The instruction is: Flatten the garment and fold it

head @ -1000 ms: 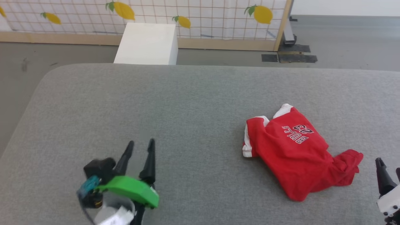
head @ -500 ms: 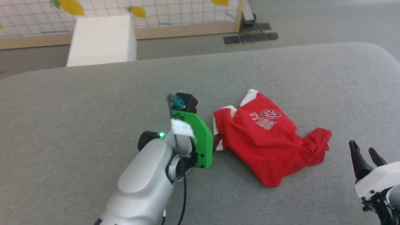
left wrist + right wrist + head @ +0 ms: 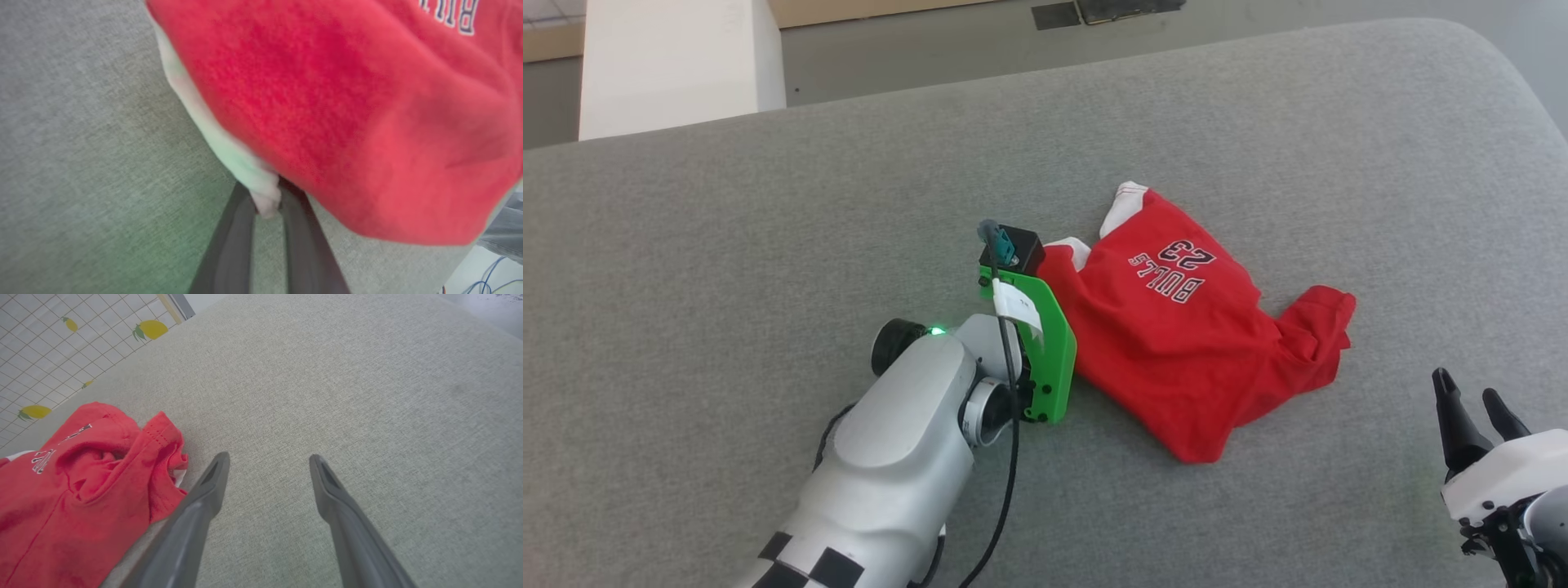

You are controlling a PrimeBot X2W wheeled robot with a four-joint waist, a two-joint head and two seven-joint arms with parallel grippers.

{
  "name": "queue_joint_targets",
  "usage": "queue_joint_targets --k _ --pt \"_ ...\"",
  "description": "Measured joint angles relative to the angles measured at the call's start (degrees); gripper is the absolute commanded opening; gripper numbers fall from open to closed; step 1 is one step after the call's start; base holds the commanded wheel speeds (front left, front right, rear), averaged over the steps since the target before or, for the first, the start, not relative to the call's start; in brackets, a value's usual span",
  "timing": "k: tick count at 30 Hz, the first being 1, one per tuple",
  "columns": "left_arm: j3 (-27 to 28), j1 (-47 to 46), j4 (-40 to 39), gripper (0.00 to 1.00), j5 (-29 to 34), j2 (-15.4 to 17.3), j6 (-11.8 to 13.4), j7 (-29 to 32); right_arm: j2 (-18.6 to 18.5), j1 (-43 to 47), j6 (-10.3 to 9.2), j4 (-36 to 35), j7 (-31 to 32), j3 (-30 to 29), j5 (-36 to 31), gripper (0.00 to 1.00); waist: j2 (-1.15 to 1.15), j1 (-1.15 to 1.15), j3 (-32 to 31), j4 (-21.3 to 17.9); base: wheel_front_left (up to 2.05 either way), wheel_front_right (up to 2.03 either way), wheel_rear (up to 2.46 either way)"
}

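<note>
Left wrist view puts the small pair of red soft-fabric shorts with white trim and white "BULLS 23" lettering [image 3: 347, 122] directly ahead of the left gripper [image 3: 265, 198]. A corner of the white hem trim [image 3: 229, 155] sits between its two long dark fingers, which are drawn close together on it. I read that as a pinch on the cloth, though the picture is blurred at the tips. The rest of the shorts spreads beyond and to one side of those fingers, lying on the grey fabric-covered surface [image 3: 768, 245]. In the head view the bright green plastic wrist mount [image 3: 1045, 359] of that arm is touching the edge of the shorts and covers the fingers. The right gripper [image 3: 269, 461] has its fingers spread wide and grips nothing. It hovers over bare grey surface, with the bunched red waistband end of the shorts just beside its one finger and a little behind the tips. From the head view that gripper [image 3: 1470, 400] stands apart from the cloth. As for progress, nothing of the flattening looks done. The shorts lie crumpled, one leg rucked over and the waistband end twisted into a knot of folds, with the lettering facing up. So the task seems to be at its first grasp. What remains is taking hold of the far side, pulling the cloth out flat, smoothing it, and then all of the folding.
</note>
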Motion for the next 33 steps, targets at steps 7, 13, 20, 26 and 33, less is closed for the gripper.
queue_joint_targets --k 7,13,20,26,33 --pt "3.54 -0.73 -4.02 0.0 -2.44 0.15 0.46 -4.85 0.01 0.02 0.0 0.04 0.62 -0.43 -2.04 1.0 0.0 0.0 -1.11 3.04 0.0 0.0 0.0" --pt "8.6 -2.29 -10.27 0.0 -2.78 3.5 3.79 -8.83 0.01 0.18 0.0 0.15 1.62 0.49 -2.37 1.0 0.0 0.0 -3.89 7.19 0.0 0.0 0.0" --pt "13.18 10.9 -15.55 0.0 -5.95 9.85 8.7 -7.42 0.03 0.25 0.0 0.93 1.63 2.53 -2.21 1.0 0.0 -0.01 -7.17 11.16 0.0 0.0 0.0" --pt "14.24 26.78 -15.85 0.0 -10.7 10.58 11.04 -5.14 0.02 0.38 0.0 1.27 1.63 2.92 -2.22 1.0 0.0 -0.01 -8.44 13.24 0.0 0.0 0.0" --pt "19.82 29.76 -20.95 1.0 -16.15 8.7 9.46 -9.64 0.04 0.48 0.0 1.11 2.57 2.61 -2.49 1.0 0.0 -0.01 -8.69 14.39 0.0 0.0 0.0"
